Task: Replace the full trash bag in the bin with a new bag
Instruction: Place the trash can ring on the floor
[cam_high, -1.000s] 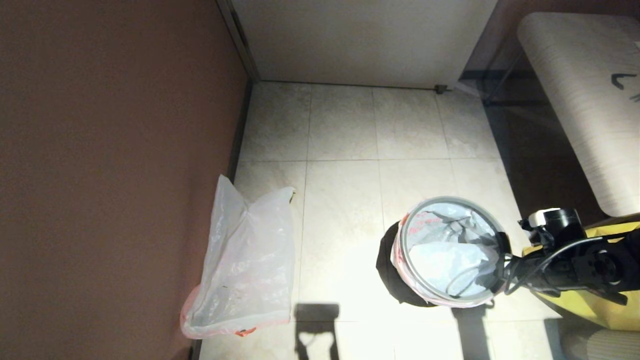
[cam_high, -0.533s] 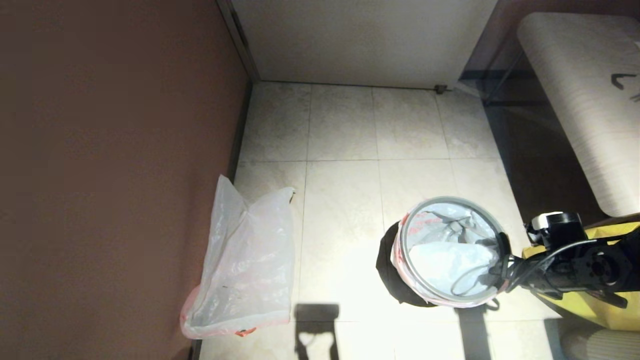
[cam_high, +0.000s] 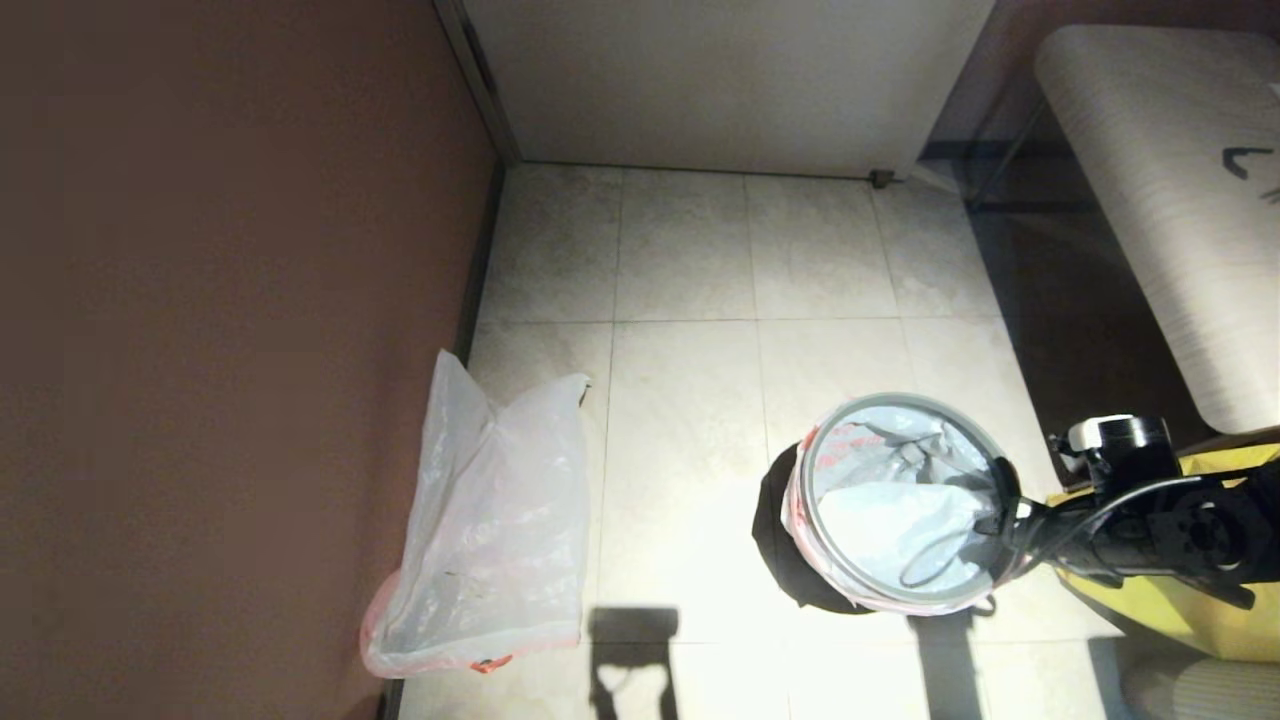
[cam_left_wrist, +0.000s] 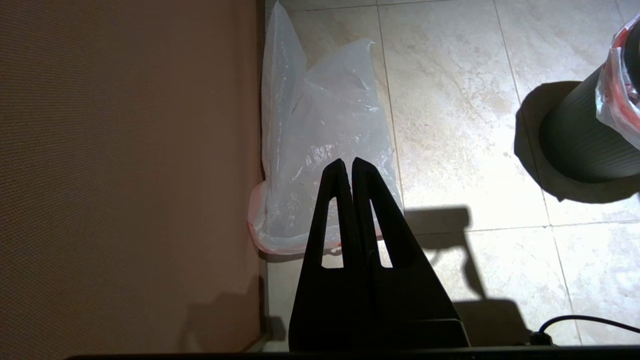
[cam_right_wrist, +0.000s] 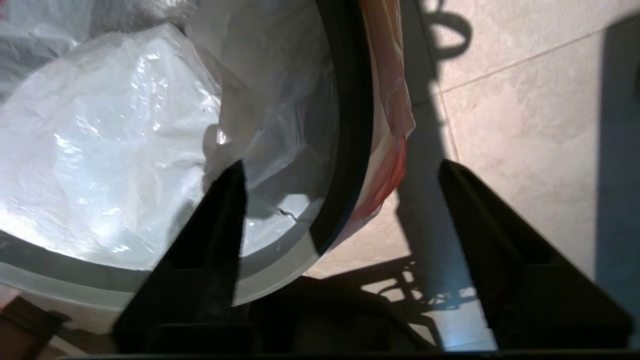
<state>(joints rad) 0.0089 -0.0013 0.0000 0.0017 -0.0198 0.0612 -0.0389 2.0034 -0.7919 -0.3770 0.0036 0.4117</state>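
Still early, by the look: crumpled translucent white bag (cam_high: 485, 530) lying out against wall; small round black plastic bin (cam_high: 790, 545) mid-floor, lined with clear film under grey hoop (cam_high: 880, 590). Right gripper (cam_right_wrist: 340, 175) spread wide astride rim, holding nothing; left gripper (cam_left_wrist: 347, 167) closed, empty, parked.

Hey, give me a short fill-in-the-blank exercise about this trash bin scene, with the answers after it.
1. The hoop around the rim of the bin is ____ in colour.
2. The right gripper has its fingers ____, one on each side of the rim.
3. The loose clear bag lies on the floor against the ____ wall.
4. The left gripper has its fingers ____.

Answers: grey; open; brown; shut
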